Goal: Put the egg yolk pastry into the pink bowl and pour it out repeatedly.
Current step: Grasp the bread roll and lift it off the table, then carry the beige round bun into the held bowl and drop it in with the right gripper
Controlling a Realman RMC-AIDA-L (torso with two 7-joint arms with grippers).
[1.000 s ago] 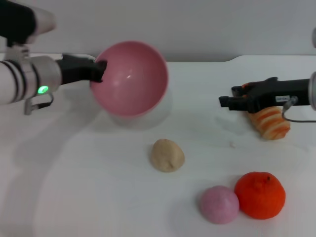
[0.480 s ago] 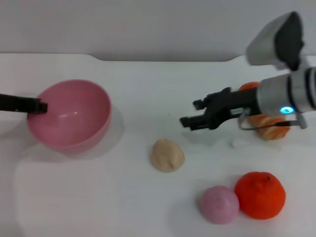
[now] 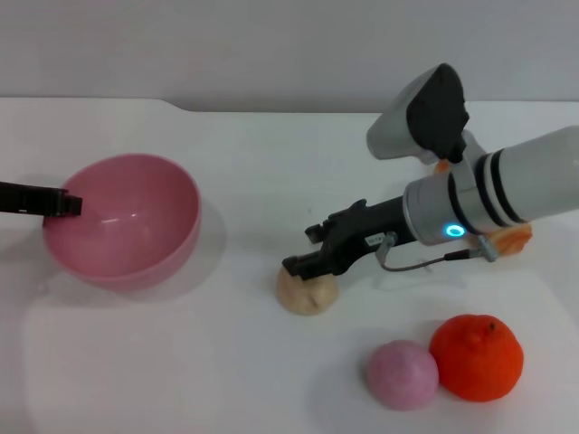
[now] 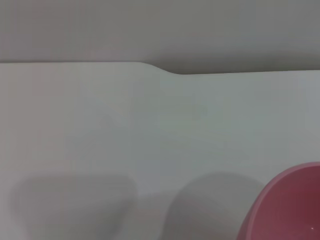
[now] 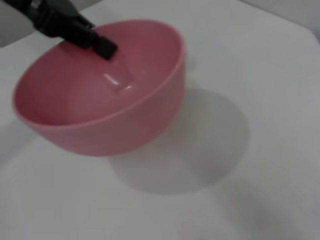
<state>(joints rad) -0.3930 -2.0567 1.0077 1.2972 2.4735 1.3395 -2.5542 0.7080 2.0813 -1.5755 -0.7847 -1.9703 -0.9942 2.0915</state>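
Note:
The pink bowl (image 3: 136,260) is held tilted and empty above the white table at the left. My left gripper (image 3: 65,203) is shut on its left rim, one black finger (image 5: 102,46) reaching inside the bowl (image 5: 115,130). A slice of the bowl's wall (image 4: 292,210) shows in the left wrist view. The egg yolk pastry (image 3: 308,295), a pale tan bun, lies at the table's middle. My right gripper (image 3: 303,250) hangs open just above and behind the pastry, its lower finger at the pastry's top edge.
A pink-purple ball (image 3: 403,373) and an orange (image 3: 477,357) sit side by side, touching, at the front right. A striped bread roll (image 3: 514,239) peeks out behind the right arm. The table's back edge (image 3: 298,107) runs across the top.
The left gripper carried the bowl to the left and a little lower, still held above the table. The right gripper travelled left and down from near the bread roll to the pastry.

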